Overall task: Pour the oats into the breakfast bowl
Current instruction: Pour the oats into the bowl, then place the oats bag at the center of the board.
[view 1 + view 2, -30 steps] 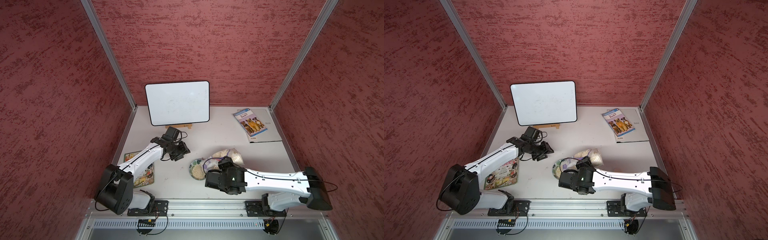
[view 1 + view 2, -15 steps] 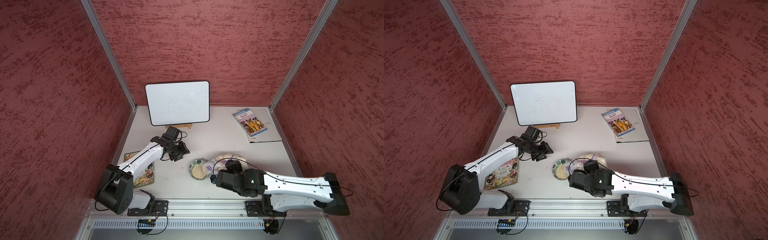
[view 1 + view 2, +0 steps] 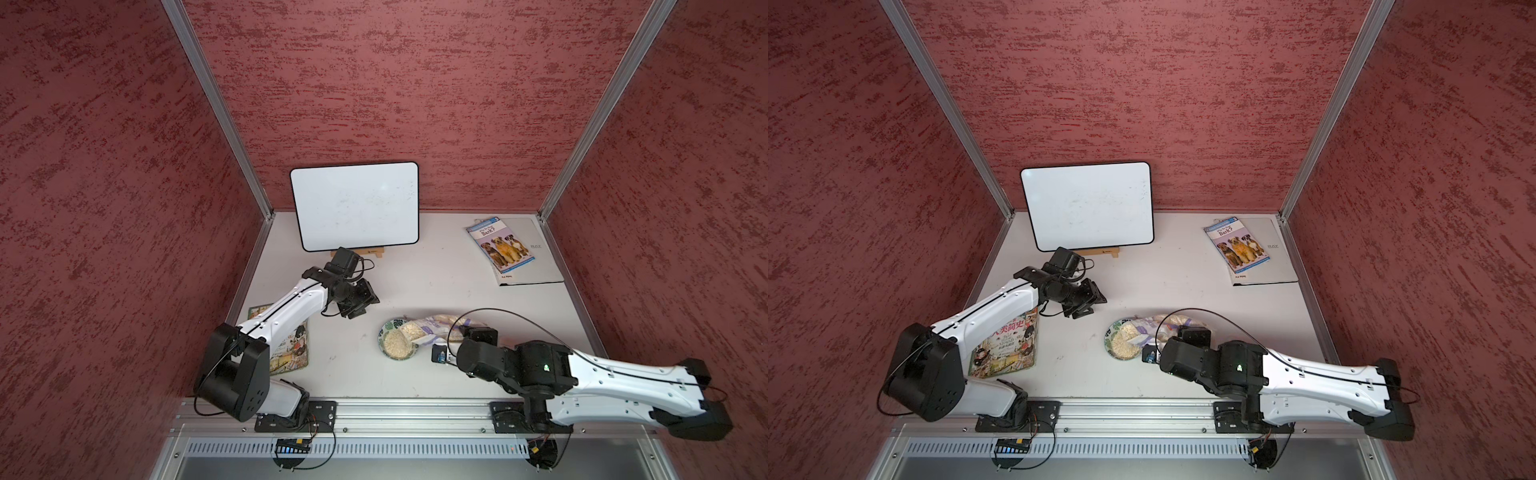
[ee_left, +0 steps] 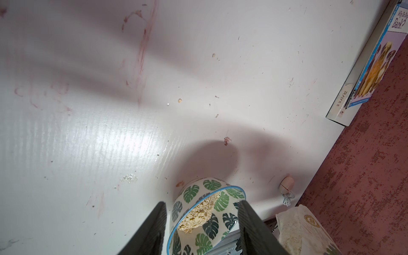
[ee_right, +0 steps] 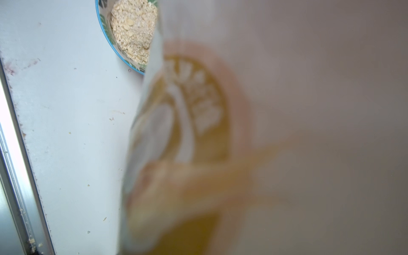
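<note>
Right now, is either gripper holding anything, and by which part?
Right gripper holds the oats bag near its gold seal, mouth over the bowl; exact contact hidden. Left gripper open, empty.

A whiteboard (image 3: 355, 205) stands on an easel (image 3: 368, 252) at the back; a dog book (image 3: 500, 245) and an illustrated book (image 3: 1009, 345) lie flat.

On the desk (image 3: 415, 270), a whiteboard (image 3: 355, 205) is propped on an easel (image 3: 368, 252) at the back, left of centre. At the back right, a dog book (image 3: 500, 245) is laid on a folder (image 3: 540, 257). A picture book (image 3: 293, 353) is found front left, partly under the left arm (image 3: 291, 303). The breakfast bowl (image 3: 388, 327) is set before the centre, with loose oats (image 3: 397, 345) in it. The bag of oats (image 3: 440, 324) is tilted just right of it, mouth over its rim, held at the right pincer (image 3: 440, 353). The left pincer (image 3: 365, 305) is placed behind and left of the bowl, apart from it.
</note>
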`<state>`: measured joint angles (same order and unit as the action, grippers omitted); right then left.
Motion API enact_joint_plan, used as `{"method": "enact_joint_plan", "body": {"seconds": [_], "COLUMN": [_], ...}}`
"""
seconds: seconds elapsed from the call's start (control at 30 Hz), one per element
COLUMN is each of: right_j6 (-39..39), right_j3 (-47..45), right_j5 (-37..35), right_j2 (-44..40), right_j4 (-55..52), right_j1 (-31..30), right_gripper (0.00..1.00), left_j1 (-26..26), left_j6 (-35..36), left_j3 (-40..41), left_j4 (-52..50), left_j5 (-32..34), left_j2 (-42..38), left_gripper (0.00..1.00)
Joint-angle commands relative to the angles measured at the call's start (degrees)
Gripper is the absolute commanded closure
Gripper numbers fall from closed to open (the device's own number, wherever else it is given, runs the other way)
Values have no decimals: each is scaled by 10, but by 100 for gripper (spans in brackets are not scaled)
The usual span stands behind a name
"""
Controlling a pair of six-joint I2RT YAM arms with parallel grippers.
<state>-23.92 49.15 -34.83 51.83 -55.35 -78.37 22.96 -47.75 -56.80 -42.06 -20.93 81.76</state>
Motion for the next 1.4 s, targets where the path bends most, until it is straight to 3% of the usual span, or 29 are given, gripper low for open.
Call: {"method": "enact_joint_plan", "body": {"seconds": [0.0, 0.3, 0.43, 0.63, 0.8, 0.97, 1.1, 1.37], "right_j6": [55, 200, 287, 450, 446, 420, 412, 423], "right_j3": [-4, -66, -96, -130, -171, -157, -156, -149], "right_j5": [-14, -94, -168, -238, -153, -73, -13, 29], "right_j2": [-40, -81, -70, -50, -5, 113, 211, 300], "right_j4": [111, 252, 312, 329, 483, 616, 743, 815], "right_j1": [1, 1, 4, 61, 160, 244, 272, 293], "right_gripper": [81, 80, 80, 78, 78, 78, 77, 76], "left_j1": [-9, -27, -29, -29, -27, -26, -26, -26], "left_j6": [15, 34, 34, 28, 26, 23, 20, 22], "left_j3": [-25, -47, -51, -49, -49, -49, -42, -37], "left_j4": [-14, -11, 2, 28, 41, 41, 38, 27], "left_j5": [-3, -23, -30, -43, -47, -46, -44, -44], "left_j2": [2, -5, -7, -7, -6, -16, -27, -39], "left_gripper": [45, 45, 45, 45, 45, 45, 45, 45]}}
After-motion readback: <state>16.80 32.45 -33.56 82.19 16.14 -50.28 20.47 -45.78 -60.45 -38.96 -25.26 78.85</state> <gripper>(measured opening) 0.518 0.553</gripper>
